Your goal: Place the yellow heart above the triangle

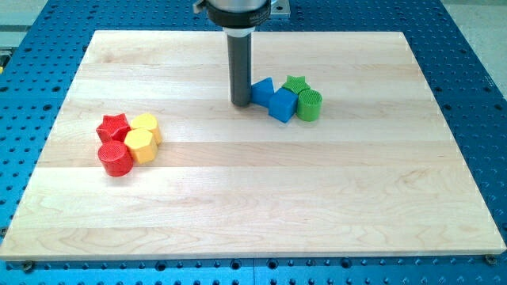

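Your tip, a bare rod gripping nothing, touches the triangle at its 9 o'clock. Circle behind the yellow heart at 8 o'clock; push steadily toward 2 o'clock.

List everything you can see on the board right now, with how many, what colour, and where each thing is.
red star: one, red, left cluster, its upper left
red cylinder: one, red, left cluster, its lower left
yellow heart: one, yellow, left cluster, its upper right
yellow hexagon block: one, yellow, left cluster, below the heart
blue triangle: one, blue, right cluster, its left end
blue cube: one, blue, right cluster, below and right of the triangle
green star: one, green, right cluster, at the top
green cylinder: one, green, right cluster, its right end
wooden board: one, light wood, on a blue perforated table
my tip: one, dark rod, just left of the blue triangle, far from the yellow heart
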`<state>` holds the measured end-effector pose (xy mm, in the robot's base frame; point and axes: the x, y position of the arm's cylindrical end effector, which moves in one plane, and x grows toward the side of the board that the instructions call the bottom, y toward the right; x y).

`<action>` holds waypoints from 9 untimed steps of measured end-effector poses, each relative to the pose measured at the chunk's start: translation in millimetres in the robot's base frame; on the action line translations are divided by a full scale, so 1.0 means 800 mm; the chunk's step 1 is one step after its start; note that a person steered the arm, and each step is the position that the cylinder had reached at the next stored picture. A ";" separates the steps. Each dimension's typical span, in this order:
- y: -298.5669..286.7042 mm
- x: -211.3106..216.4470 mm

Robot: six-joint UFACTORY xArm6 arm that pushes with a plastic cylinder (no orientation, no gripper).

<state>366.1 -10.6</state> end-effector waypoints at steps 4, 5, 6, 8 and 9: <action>-0.251 0.023; -0.306 0.111; -0.252 0.143; -0.111 0.098; -0.106 0.059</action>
<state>413.5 -95.2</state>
